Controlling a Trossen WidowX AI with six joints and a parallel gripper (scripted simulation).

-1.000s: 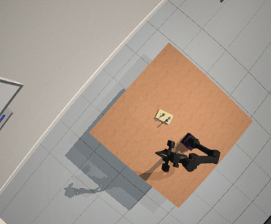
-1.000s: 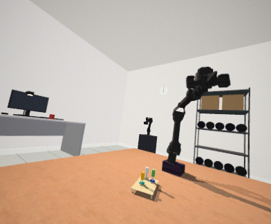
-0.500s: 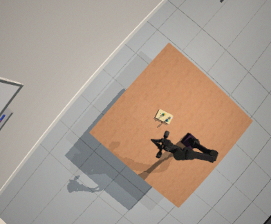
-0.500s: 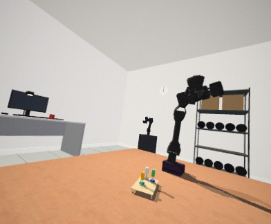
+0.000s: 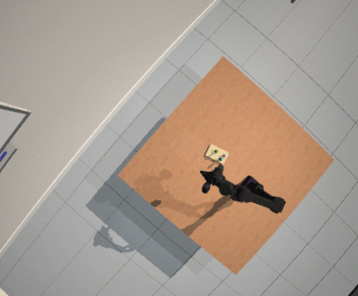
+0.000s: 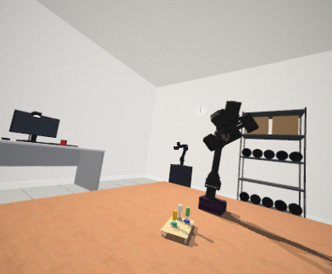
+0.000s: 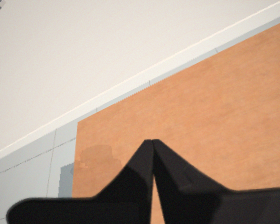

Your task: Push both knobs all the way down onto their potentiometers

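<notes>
The circuit board (image 5: 211, 148) (image 6: 176, 232) stands on short legs on the table. In the exterior view an orange knob (image 6: 174, 215) stands upright over a teal part, and a green knob (image 6: 187, 211) stands upright over a blue part. A white upright piece (image 6: 179, 210) is behind them. The knobs look raised above these parts; the exact gaps are too small to read. My gripper (image 5: 202, 173) (image 7: 151, 146) is shut with nothing between its fingertips. It is high above the table, well clear of the board. The board is out of the wrist view.
The arm's dark purple base (image 6: 212, 205) stands on the table (image 5: 256, 119) (image 6: 89, 228) (image 7: 206, 110) behind the board in the exterior view. A shelf rack (image 6: 272, 137) and a desk (image 6: 86, 169) with a monitor are in the background.
</notes>
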